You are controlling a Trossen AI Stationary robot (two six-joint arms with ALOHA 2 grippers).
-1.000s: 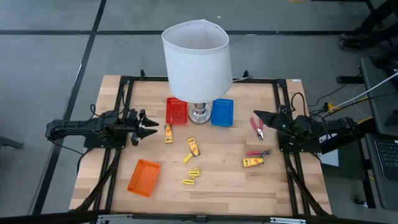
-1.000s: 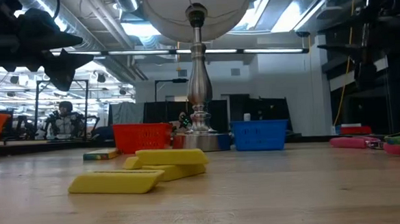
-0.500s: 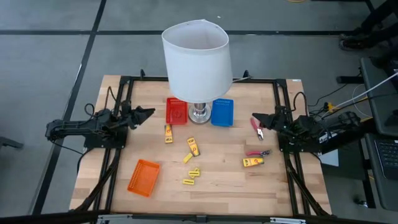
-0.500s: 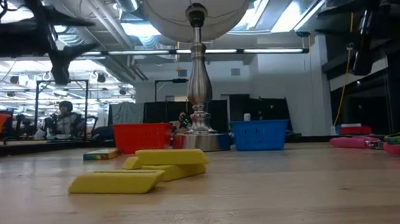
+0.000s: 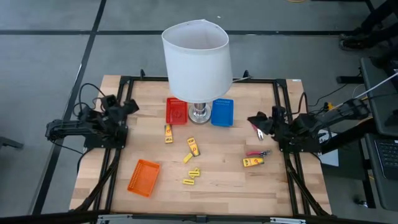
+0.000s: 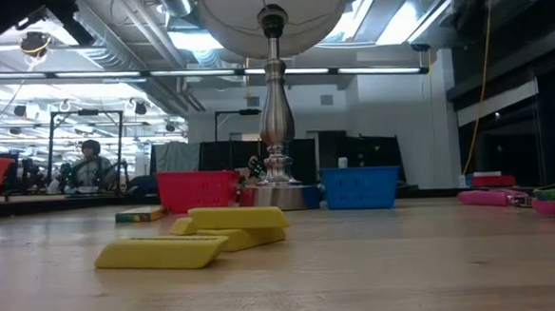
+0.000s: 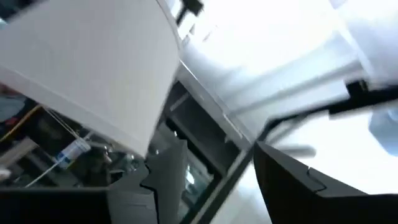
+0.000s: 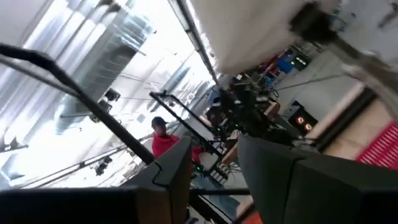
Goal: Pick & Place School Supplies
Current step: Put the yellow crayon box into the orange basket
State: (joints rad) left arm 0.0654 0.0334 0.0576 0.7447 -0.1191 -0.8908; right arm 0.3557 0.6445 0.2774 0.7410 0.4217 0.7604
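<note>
The school supplies lie loose on the wooden table: yellow packets (image 5: 168,132) (image 5: 194,147) (image 5: 251,162), plain yellow pieces (image 5: 191,177) (image 6: 159,253), and pink-handled pliers (image 5: 257,127) (image 5: 257,152). My left gripper (image 5: 130,104) stands at the table's left side, tipped upward, with its fingers (image 7: 163,182) apart and nothing between them. My right gripper (image 5: 254,118) hovers at the right side, above the far pliers, also tilted up. It is open (image 8: 214,171) and holds nothing.
A lamp with a white shade (image 5: 196,59) stands at the far middle. Beside its foot are a red basket (image 5: 176,111) and a blue basket (image 5: 222,112). An orange basket (image 5: 143,177) lies near the front left. A black frame (image 5: 283,99) runs around the table.
Both grippers have risen and tipped from level to pointing upward, leaving the low view through its top. My left gripper's tip has drawn back toward the table's far left corner and has rolled. My right arm has lifted in place over the far pliers. No supply has moved.
</note>
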